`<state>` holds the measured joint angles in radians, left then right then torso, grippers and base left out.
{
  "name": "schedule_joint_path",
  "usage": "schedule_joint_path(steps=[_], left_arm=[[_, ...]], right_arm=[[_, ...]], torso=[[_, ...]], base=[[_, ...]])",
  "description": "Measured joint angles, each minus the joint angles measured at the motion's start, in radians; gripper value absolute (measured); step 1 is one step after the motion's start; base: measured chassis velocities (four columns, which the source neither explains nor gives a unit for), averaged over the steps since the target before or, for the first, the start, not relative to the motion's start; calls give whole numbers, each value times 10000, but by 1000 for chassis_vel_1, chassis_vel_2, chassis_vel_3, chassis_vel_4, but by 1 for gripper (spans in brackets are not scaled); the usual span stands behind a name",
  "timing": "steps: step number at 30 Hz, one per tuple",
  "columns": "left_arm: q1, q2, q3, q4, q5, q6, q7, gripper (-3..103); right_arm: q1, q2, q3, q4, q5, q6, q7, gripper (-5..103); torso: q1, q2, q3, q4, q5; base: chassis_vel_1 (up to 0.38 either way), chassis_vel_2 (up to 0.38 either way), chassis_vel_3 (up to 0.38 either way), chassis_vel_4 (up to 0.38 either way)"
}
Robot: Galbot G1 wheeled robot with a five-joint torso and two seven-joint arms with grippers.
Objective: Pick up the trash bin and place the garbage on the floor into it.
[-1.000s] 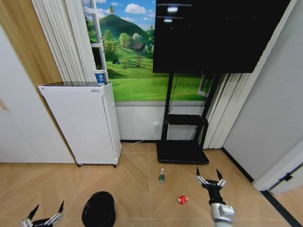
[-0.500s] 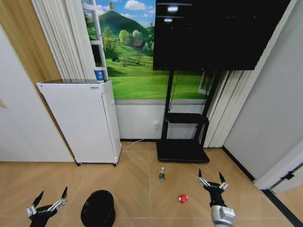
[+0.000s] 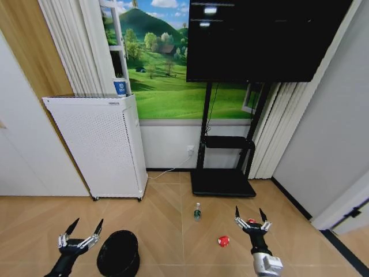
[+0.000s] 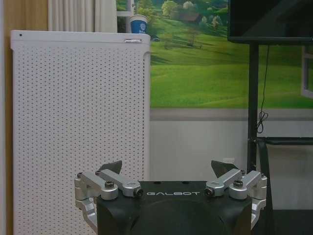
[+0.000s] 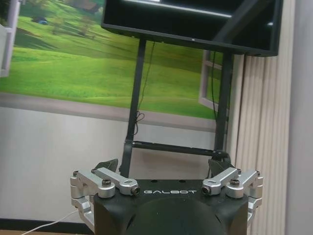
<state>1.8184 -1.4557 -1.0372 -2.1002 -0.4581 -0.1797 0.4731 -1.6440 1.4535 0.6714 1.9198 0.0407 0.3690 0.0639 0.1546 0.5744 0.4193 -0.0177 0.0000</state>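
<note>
**Head view: both our grippers spread wide, holding nothing**

We hold our left gripper (image 3: 81, 229) just beside the trash bin (image 3: 118, 253) on the floor (image 3: 167, 219). Our right gripper (image 3: 249, 216) hangs near the red wad (image 3: 223, 240). The bottle (image 3: 197, 213) stands between bin and wad, in front of the TV stand (image 3: 222, 183).

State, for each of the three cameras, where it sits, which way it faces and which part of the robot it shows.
Head: high, looking down at the black wire-mesh trash bin, left claw and right claw.
Left wrist: low behind the left claw, facing the white perforated appliance.
Right wrist: behind the right claw, facing the black TV stand.
All share the green landscape mural.
</note>
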Motion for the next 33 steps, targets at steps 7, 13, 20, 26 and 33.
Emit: schedule_joint_path(steps=[7,13,20,26,33], left_arm=[[-314,-2,458,-76,121,-32,-638,99],[-515,-49,591,-119,-16,13,-1382,102],[-435,-76,492,-91,-15,12,-1381,98],[-397,-122,494,-57,75,12,-1332,98],[-289,-144,383,37,112,-5,-1235,98]], right_arm=[[-68,60,-83,46,-203,189,-380,100],[-131,173,-75,44,-292,230,-403,100],[-131,189,4,6,-285,236,-345,100],[-122,164,41,3,-257,235,-311,100],[-97,164,84,-55,-230,232,-265,100]], torso=[[-114,-298,-184,3,-1],[-221,-537,-315,5,0],[-342,-852,-509,3,0],[-429,-1069,-642,3,0],[-541,-1365,-825,3,0]], base=[[0,0,0,0],[0,0,0,0],[0,0,0,0],[0,0,0,0],[0,0,0,0]])
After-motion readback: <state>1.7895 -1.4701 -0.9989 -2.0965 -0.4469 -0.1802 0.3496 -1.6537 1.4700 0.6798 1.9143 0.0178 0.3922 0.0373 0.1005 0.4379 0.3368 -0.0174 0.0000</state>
